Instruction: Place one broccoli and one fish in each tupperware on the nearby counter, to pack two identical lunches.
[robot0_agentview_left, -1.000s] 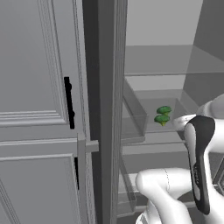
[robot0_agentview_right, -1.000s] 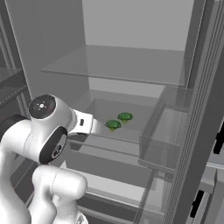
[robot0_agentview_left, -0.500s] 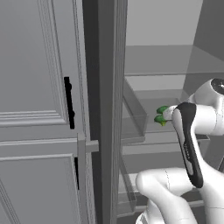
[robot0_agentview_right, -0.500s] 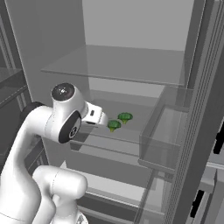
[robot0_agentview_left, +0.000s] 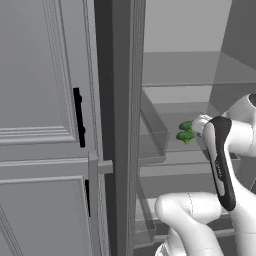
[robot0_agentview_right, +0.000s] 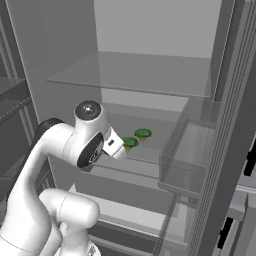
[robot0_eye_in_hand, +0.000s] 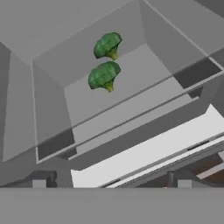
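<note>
The gripper (robot0_agentview_right: 119, 148) is fully open and holds nothing, aimed into the open fridge for a first pick. Two broccoli florets lie on the glass shelf (robot0_eye_in_hand: 131, 92), toward its back edge: the nearer broccoli (robot0_eye_in_hand: 103, 75) first, the farther broccoli (robot0_eye_in_hand: 107, 45) just behind, apart.

hidden: we see the arm's white wrist cover part of the nearer broccoli (robot0_agentview_right: 130, 143) in the right base view | in left base view, broccoli pair (robot0_agentview_left: 185, 131) almost fully visible beside the wrist | gripper fingers: we can't make them out
</note>
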